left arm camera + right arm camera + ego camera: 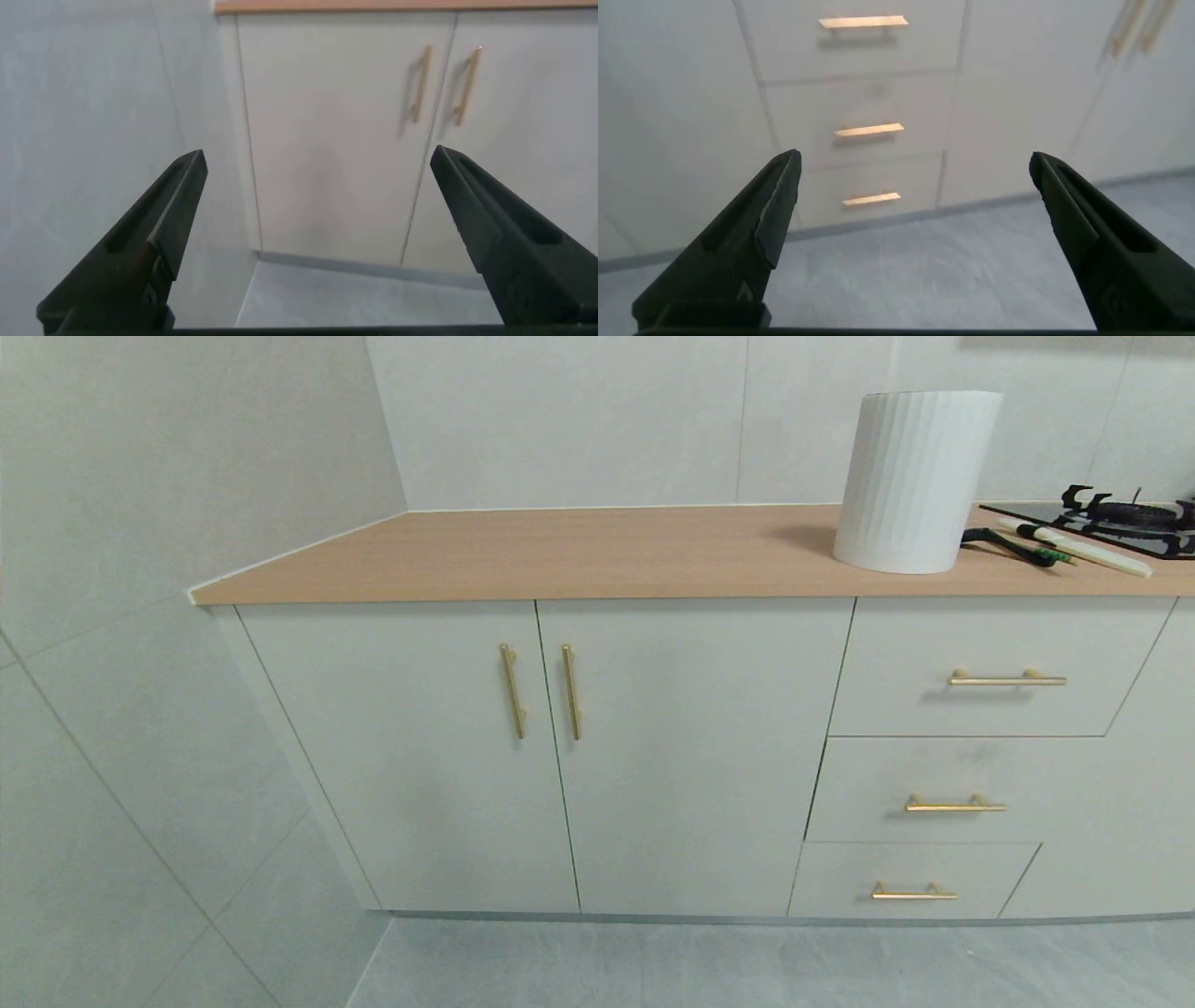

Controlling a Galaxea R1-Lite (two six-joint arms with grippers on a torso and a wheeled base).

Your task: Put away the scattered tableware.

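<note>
On the wooden countertop (579, 553) at the right stands a tall white ribbed holder (914, 481). Right of it lie a dark-handled utensil (1013, 545) and a white utensil (1088, 549), scattered flat. My left gripper (318, 163) hangs open low before the cabinet's double doors (439, 131), nothing between its fingers. My right gripper (915, 163) is open too, facing the stack of drawers (864, 112) above the floor, holding nothing.
A black gas hob (1120, 518) sits at the counter's far right. The white cabinet has two doors with gold handles (541, 691) and three drawers with gold pulls (1006, 679). A tiled wall (140, 616) closes the left side. Grey floor (747, 961) lies in front.
</note>
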